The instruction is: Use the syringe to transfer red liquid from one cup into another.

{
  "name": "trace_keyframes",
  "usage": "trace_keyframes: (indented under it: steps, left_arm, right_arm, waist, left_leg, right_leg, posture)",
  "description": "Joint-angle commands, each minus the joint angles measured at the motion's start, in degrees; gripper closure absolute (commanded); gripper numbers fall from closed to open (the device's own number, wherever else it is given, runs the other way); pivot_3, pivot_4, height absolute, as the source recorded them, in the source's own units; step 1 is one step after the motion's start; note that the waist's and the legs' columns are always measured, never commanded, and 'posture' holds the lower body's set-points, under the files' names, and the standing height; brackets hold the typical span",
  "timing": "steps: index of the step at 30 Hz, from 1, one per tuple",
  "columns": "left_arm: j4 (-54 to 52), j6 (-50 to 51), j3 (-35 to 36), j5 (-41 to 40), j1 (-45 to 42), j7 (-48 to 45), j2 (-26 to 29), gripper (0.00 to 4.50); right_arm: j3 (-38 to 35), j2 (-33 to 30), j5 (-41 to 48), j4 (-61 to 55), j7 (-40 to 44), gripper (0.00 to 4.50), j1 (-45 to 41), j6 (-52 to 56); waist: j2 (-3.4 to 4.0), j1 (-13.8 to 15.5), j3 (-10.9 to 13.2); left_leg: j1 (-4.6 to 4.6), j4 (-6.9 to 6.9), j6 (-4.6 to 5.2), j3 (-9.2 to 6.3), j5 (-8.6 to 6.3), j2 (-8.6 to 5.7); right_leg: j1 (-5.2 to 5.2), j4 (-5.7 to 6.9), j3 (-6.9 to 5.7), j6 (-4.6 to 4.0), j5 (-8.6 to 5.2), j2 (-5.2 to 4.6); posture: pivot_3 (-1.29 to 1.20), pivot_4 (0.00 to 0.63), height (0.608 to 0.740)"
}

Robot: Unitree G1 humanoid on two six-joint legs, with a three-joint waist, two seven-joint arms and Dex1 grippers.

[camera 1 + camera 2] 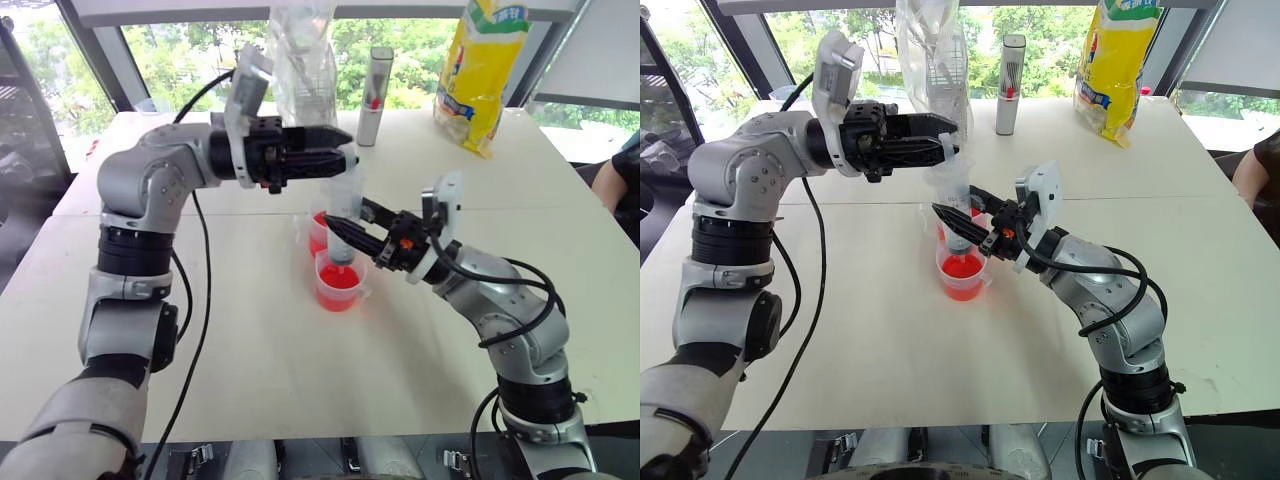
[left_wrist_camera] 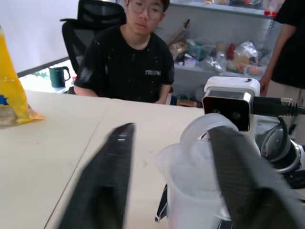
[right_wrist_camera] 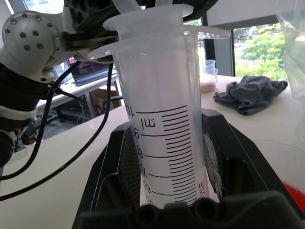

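Syringe (image 1: 343,205) upright over the two cups at mid-table, held in my right gripper (image 1: 345,235). Barrel wide and clear, black graduation lines and numerals printed down its side, a broad flange at the top; through the right wrist view the barrel (image 3: 162,129) sits squarely between my two black fingers (image 3: 119,167), which are clamped on it from both sides. Barrel looks empty of colour where I can see it. Its lower end points down into the nearer cup (image 1: 340,285); the tip itself I cannot make out.

Nearer cup is clear plastic with red liquid (image 1: 339,280) in it, bright, translucent, orange-red. The second cup (image 1: 318,232) stands just behind it, touching or nearly so, also showing red; it is partly hidden by the syringe and my right fingers.

My left gripper (image 1: 340,150) reaches in level from the left at the top of the syringe. Its fingers are spread apart, one on either side of the plunger top (image 2: 202,143); whether either pad touches it I cannot tell.

Farther back on the white table (image 1: 300,380): a grey metal cylinder (image 1: 376,95) with a red mark, a crumpled clear plastic bag (image 1: 305,60), a yellow bag (image 1: 485,70). A person in a black T-shirt (image 2: 131,62) sits across the table.
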Motion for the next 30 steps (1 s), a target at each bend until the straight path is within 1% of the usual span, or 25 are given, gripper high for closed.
trace_keyframes:
  steps: [1, 2, 6, 15, 17, 21, 24, 26, 28, 30]
  left_arm:
    - [-1.4, -0.3, -0.4, -0.8, -0.4, -1.0, 0.2, 0.20]
    - [-1.4, -0.4, -0.2, -0.7, -0.3, -0.9, 0.5, 0.09]
    - [-1.4, -0.5, 0.7, -0.6, 0.2, -0.6, 1.9, 0.09]
    - [-1.6, 0.6, 5.8, -1.6, 2.7, 1.2, 9.9, 0.09]
    - [-3.0, 2.2, 6.9, -2.7, 4.5, 1.9, 10.7, 0.09]
    - [-7.6, 3.0, 6.4, -3.3, 8.8, 3.0, 11.3, 0.09]
    - [-9.4, 2.6, 6.2, -3.4, 10.3, 4.6, 10.8, 0.09]
    - [-10.6, 2.0, 5.5, -3.0, 11.5, 5.2, 10.5, 0.09]
    - [-12.0, 1.2, 4.4, -2.4, 13.2, 5.3, 10.4, 0.09]
    - [-13.4, 0.0, 3.1, -1.4, 15.2, 5.1, 10.6, 0.09]
  right_arm:
    - [-1.9, 0.3, 1.2, -2.2, -0.9, 3.06, -2.3, -1.0]
    - [-1.9, 0.3, 1.2, -2.2, -0.9, 3.06, -2.3, -1.0]
    - [-1.9, 0.2, 1.3, -2.1, -1.1, 3.06, -2.2, -0.9]
    - [-2.2, -0.2, 2.5, -2.6, -1.2, 3.06, -2.0, -0.1]
    - [-2.2, -0.4, 3.1, -2.6, -1.2, 3.06, -2.0, 0.3]
    - [-2.4, -1.0, 3.8, -2.4, -1.1, 3.06, -2.0, 1.0]
    - [-3.9, -2.3, 5.2, -1.3, -2.1, 3.06, -5.1, 4.4]
    - [-4.9, -5.3, 5.5, -0.1, -3.1, 3.06, -8.6, 8.4]
    - [-6.7, -9.2, 6.8, 2.5, -4.9, 3.06, -14.9, 15.5]
    - [-10.5, -11.0, 10.4, 7.9, -8.1, 3.06, -22.8, 23.1]
  waist:
    - [0.00, 0.0, 0.0]
    - [0.00, 0.1, 0.0]
    - [0.00, 0.1, 0.0]
    - [0.00, 0.0, 0.0]
    - [0.00, 0.0, 0.0]
    - [0.00, 0.3, 0.0]
    - [0.00, 0.4, 0.0]
    - [0.00, 0.4, 0.0]
    - [0.04, 0.1, 0.0]
    - [0.04, -0.1, 0.0]
  left_leg:
    - [0.00, 0.00, 0.00, 0.00, 0.00, 0.00]
    - [0.00, 0.01, 0.00, 0.01, 0.00, 0.00]
    - [-0.01, 0.00, 0.00, 0.01, 0.00, 0.00]
    - [0.01, -0.02, 0.00, 0.00, 0.00, 0.04]
    - [0.00, -0.01, 0.00, 0.00, 0.00, 0.04]
    - [0.00, 0.00, 0.00, 0.01, 0.00, 0.04]
    - [-0.02, 0.01, 0.00, 0.00, 0.00, 0.02]
    - [-0.02, 0.01, 0.00, 0.02, 0.00, 0.01]
    - [0.01, 0.00, 0.00, 0.03, 0.00, 0.02]
    - [0.02, -0.01, 0.00, 0.03, 0.00, 0.03]
  right_leg:
    - [0.00, 0.00, 0.00, 0.00, 0.00, 0.00]
    - [0.00, 0.00, 0.00, 0.00, 0.00, 0.00]
    - [0.00, -0.01, 0.00, 0.00, 0.00, -0.02]
    - [-0.01, 0.00, 0.00, 0.00, 0.00, 0.00]
    - [0.00, 0.00, 0.00, 0.00, 0.00, -0.02]
    - [0.02, -0.01, 0.00, 0.00, 0.00, -0.08]
    - [0.01, -0.02, -0.01, 0.00, 0.00, -0.08]
    - [0.01, -0.02, 0.00, 0.00, 0.00, -0.09]
    - [0.02, -0.02, 0.00, 0.00, 0.00, -0.09]
    - [0.01, 0.00, 0.02, -0.01, 0.00, -0.09]
  posture:
    - [0.00, 0.150, 0.740]
    - [0.00, 0.150, 0.740]
    - [0.00, 0.150, 0.740]
    - [0.00, 0.150, 0.740]
    - [0.00, 0.150, 0.740]
    - [0.00, 0.150, 0.740]
    - [0.00, 0.150, 0.740]
    - [0.00, 0.150, 0.740]
    - [0.00, 0.150, 0.740]
    - [0.00, 0.150, 0.740]
